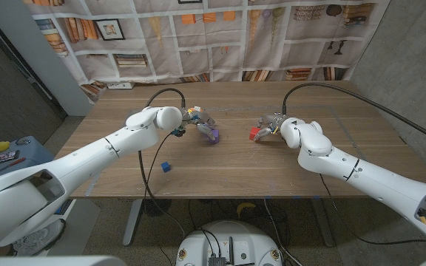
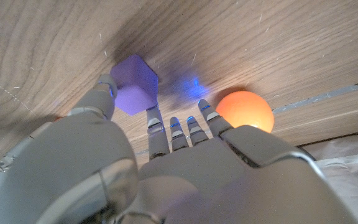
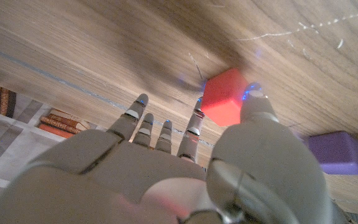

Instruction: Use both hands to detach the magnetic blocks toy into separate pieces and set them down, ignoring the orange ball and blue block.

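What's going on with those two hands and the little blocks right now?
Left hand open beside purple block. Right hand open beside red block. Blocks apart. Orange ball beside left fingers.

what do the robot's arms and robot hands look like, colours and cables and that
Both arms have smooth, glossy white rounded shells with bulbous joints and grey seams. A black cable loops from each wrist back over the wooden table. The left robot hand and right robot hand are light grey, with slim segmented fingers showing dark joint gaps and small blue lights near the tips.

Bookshelf-print backdrop [image 1: 220,37] behind wooden table [image 1: 228,162]
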Action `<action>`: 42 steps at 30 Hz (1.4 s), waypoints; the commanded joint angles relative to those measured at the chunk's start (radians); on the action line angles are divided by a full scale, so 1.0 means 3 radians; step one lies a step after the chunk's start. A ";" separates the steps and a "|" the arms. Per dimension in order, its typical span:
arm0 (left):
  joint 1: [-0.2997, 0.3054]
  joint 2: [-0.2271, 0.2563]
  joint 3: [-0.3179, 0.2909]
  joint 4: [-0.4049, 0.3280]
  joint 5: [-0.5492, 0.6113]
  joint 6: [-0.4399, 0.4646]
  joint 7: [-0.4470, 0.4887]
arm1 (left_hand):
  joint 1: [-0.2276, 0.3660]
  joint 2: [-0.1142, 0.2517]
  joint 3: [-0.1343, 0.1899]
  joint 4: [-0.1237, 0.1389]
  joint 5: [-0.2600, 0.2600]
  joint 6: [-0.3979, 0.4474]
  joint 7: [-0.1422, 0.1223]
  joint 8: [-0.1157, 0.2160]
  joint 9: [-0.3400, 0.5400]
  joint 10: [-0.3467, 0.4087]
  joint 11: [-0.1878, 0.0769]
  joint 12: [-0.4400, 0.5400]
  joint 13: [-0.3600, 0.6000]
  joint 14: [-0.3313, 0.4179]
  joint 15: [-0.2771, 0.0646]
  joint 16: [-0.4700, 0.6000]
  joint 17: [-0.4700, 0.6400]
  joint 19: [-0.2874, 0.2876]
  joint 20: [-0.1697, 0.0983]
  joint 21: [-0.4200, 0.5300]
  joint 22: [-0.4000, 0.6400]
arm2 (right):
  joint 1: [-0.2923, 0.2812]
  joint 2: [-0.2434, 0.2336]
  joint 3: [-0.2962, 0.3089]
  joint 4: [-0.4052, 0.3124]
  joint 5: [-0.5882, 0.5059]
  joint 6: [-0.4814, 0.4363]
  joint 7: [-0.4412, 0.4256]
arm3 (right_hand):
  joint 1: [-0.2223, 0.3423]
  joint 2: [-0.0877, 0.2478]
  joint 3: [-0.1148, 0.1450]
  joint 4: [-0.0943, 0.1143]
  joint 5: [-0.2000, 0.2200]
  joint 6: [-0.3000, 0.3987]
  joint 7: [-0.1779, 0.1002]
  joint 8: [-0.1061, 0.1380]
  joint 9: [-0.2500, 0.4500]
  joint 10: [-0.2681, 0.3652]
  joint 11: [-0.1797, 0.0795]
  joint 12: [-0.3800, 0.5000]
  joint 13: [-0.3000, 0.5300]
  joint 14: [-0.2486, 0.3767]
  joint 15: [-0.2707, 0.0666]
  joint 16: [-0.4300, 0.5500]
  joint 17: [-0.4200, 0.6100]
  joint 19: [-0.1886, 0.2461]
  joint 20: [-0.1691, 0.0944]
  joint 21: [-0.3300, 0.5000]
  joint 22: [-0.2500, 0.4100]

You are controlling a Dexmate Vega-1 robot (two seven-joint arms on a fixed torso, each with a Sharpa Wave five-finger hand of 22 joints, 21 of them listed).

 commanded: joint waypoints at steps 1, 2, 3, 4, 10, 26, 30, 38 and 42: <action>-0.0045 -0.0026 0.0037 0.0033 0.0027 0.0005 -0.0074 | -0.0011 -0.0068 -0.0043 -0.0004 0.0016 -0.0089 0.0010 -0.0019 0.0004 -0.0033 -0.0012 0.0000 0.0012 -0.0034 0.0005 0.0004 0.0007 -0.0022 0.0001 -0.0010 0.0010 | 0.0018 -0.0016 -0.0001 0.0004 0.0051 0.0004 0.0020 | -0.0061 -0.0018 -0.0027 0.0012 -0.0013 -0.0133 0.0022 -0.0067 -0.0001 -0.0066 0.0005 -0.0010 0.0011 -0.0038 0.0038 -0.0023 -0.0001 -0.0028 0.0023 -0.0012 0.0012; -0.0046 -0.0028 0.0037 0.0035 0.0026 0.0006 -0.0077 | -0.0014 -0.0073 -0.0050 -0.0002 0.0017 -0.0134 0.0019 -0.0027 0.0001 -0.0046 -0.0004 0.0000 0.0012 -0.0040 0.0010 0.0006 0.0007 -0.0027 0.0007 -0.0009 0.0010 | 0.0022 -0.0017 -0.0001 0.0005 0.0057 0.0005 0.0025 | -0.0073 -0.0022 -0.0031 0.0014 -0.0016 -0.0149 0.0017 -0.0077 -0.0002 -0.0084 0.0009 -0.0012 0.0012 -0.0045 0.0044 -0.0026 -0.0001 -0.0036 0.0032 -0.0014 0.0012; -0.0048 -0.0028 0.0037 0.0038 0.0023 0.0000 -0.0081 | -0.0017 -0.0087 -0.0063 -0.0001 0.0017 -0.0158 0.0012 -0.0019 -0.0002 -0.0066 0.0000 0.0001 0.0012 -0.0044 0.0004 0.0009 0.0008 -0.0029 -0.0006 -0.0006 0.0010 | 0.0021 -0.0013 0.0001 0.0005 0.0058 -0.0011 0.0024 | -0.0089 -0.0029 -0.0036 0.0017 -0.0020 -0.0186 0.0029 -0.0095 -0.0004 -0.0096 0.0011 -0.0011 0.0012 -0.0052 0.0052 -0.0031 -0.0001 -0.0041 0.0032 -0.0014 0.0012; -0.0055 -0.0027 0.0040 0.0037 0.0025 0.0002 -0.0092 | -0.0017 -0.0097 -0.0070 -0.0003 0.0017 -0.0177 0.0021 -0.0019 -0.0004 -0.0073 0.0011 0.0002 0.0012 -0.0053 0.0013 0.0007 0.0008 -0.0035 -0.0004 -0.0007 0.0010 | 0.0021 -0.0013 0.0003 0.0004 0.0063 -0.0014 0.0023 | -0.0113 -0.0038 -0.0044 0.0020 -0.0026 -0.0237 0.0038 -0.0121 -0.0007 -0.0132 0.0023 -0.0014 0.0013 -0.0062 0.0061 -0.0037 0.0000 -0.0046 0.0038 -0.0013 0.0012; -0.0098 -0.0018 0.0053 0.0032 0.0030 -0.0021 -0.0171 | -0.0008 -0.0164 -0.0107 -0.0014 0.0016 -0.0293 0.0022 -0.0017 -0.0016 -0.0136 0.0022 0.0000 0.0012 -0.0115 0.0033 0.0000 0.0009 -0.0077 -0.0006 -0.0013 0.0009 | 0.0043 -0.0032 0.0009 0.0006 0.0122 0.0033 0.0048 | -0.0186 -0.0060 -0.0066 0.0032 -0.0035 -0.0370 0.0058 -0.0194 -0.0012 -0.0213 0.0053 -0.0013 0.0014 -0.0109 0.0091 -0.0060 0.0002 -0.0083 0.0052 -0.0017 0.0013; -0.0131 0.0015 0.0048 -0.0043 0.0043 -0.0035 -0.0301 | -0.0019 -0.0287 -0.0204 0.0006 -0.0014 -0.0686 0.0128 -0.0035 -0.0046 -0.0327 0.0142 0.0001 0.0013 -0.0328 0.0100 -0.0005 0.0013 -0.0302 0.0025 -0.0033 0.0009 | 0.0095 -0.0060 0.0010 -0.0022 0.0254 -0.0009 0.0192 | -0.0491 -0.0138 -0.0169 0.0092 0.0004 -0.0795 0.0099 -0.0426 -0.0009 -0.0567 0.0138 -0.0024 0.0018 -0.0303 0.0195 -0.0134 0.0012 -0.0307 0.0144 -0.0043 0.0013; -0.0132 0.0030 0.0037 -0.0062 0.0042 -0.0057 -0.0313 | -0.0033 -0.0322 -0.0230 0.0008 -0.0024 -0.0705 0.0136 -0.0013 -0.0052 -0.0349 0.0175 0.0006 0.0013 -0.0392 0.0132 -0.0011 0.0013 -0.0366 0.0030 -0.0039 0.0009 | 0.0088 -0.0085 0.0054 -0.0032 0.0371 0.0033 0.0187 | -0.0616 -0.0151 -0.0209 0.0124 0.0028 -0.0982 0.0103 -0.0519 0.0000 -0.0698 0.0162 -0.0020 0.0021 -0.0386 0.0233 -0.0156 0.0018 -0.0419 0.0166 -0.0049 0.0012; -0.0037 0.0084 -0.0093 -0.0129 -0.0084 -0.0076 -0.0219 | -0.0137 -0.0317 -0.0266 0.0053 -0.0021 -0.0759 0.0218 -0.0022 -0.0065 -0.0481 0.0279 -0.0010 0.0011 -0.0555 0.0175 -0.0018 0.0015 -0.0451 0.0016 -0.0031 0.0009 | -0.0061 -0.0196 0.0261 -0.0068 0.0717 0.0279 -0.0085 | -0.0811 -0.0157 -0.0269 0.0173 0.0068 -0.1371 0.0146 -0.0701 0.0024 -0.0896 0.0245 -0.0011 0.0025 -0.0505 0.0279 -0.0175 0.0026 -0.0550 0.0199 -0.0044 0.0011; -0.0003 0.0102 -0.0129 -0.0177 -0.0120 -0.0051 -0.0195 | -0.0194 -0.0298 -0.0276 0.0066 -0.0020 -0.0978 0.0225 -0.0065 -0.0076 -0.0594 0.0304 -0.0011 0.0010 -0.0638 0.0187 -0.0006 0.0015 -0.0525 0.0032 -0.0027 0.0009 | -0.0171 -0.0245 0.0414 -0.0078 0.0979 0.0427 -0.0251 | -0.0858 -0.0145 -0.0278 0.0190 0.0068 -0.1444 0.0177 -0.0734 0.0030 -0.0901 0.0246 0.0001 0.0026 -0.0522 0.0279 -0.0174 0.0029 -0.0581 0.0206 -0.0044 0.0011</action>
